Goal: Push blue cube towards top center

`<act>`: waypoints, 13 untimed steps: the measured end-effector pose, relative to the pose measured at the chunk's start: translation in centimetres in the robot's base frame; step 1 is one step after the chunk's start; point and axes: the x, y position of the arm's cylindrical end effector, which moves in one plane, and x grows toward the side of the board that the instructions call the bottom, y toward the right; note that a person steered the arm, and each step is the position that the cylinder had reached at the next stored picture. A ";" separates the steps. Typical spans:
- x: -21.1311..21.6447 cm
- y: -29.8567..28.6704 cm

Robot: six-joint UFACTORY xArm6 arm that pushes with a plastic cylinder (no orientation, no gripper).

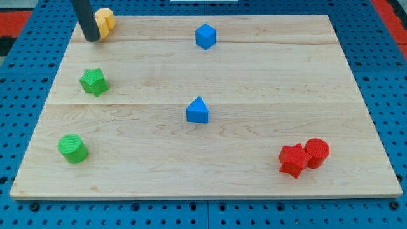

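Wooden board (254,83) on a blue pegboard surface (369,76). The rod's tip (93,39) rests at the board's top-left corner; the arm carries no pincer, so there is no opening to report. A yellow block (105,19), shape unclear, sits just to the tip's right, touching or nearly so. The blue cube (205,36) lies well to the tip's right, near top centre. Below the tip stands a green star (94,81); farther below, a green cylinder (72,148). A blue triangular block (197,111) lies below and right. A red star (293,159) and red cylinder (317,152), touching, lie farthest away at bottom right.
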 end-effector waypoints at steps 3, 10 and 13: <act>1.9 2.9; 8.0 14.8; 0.3 26.8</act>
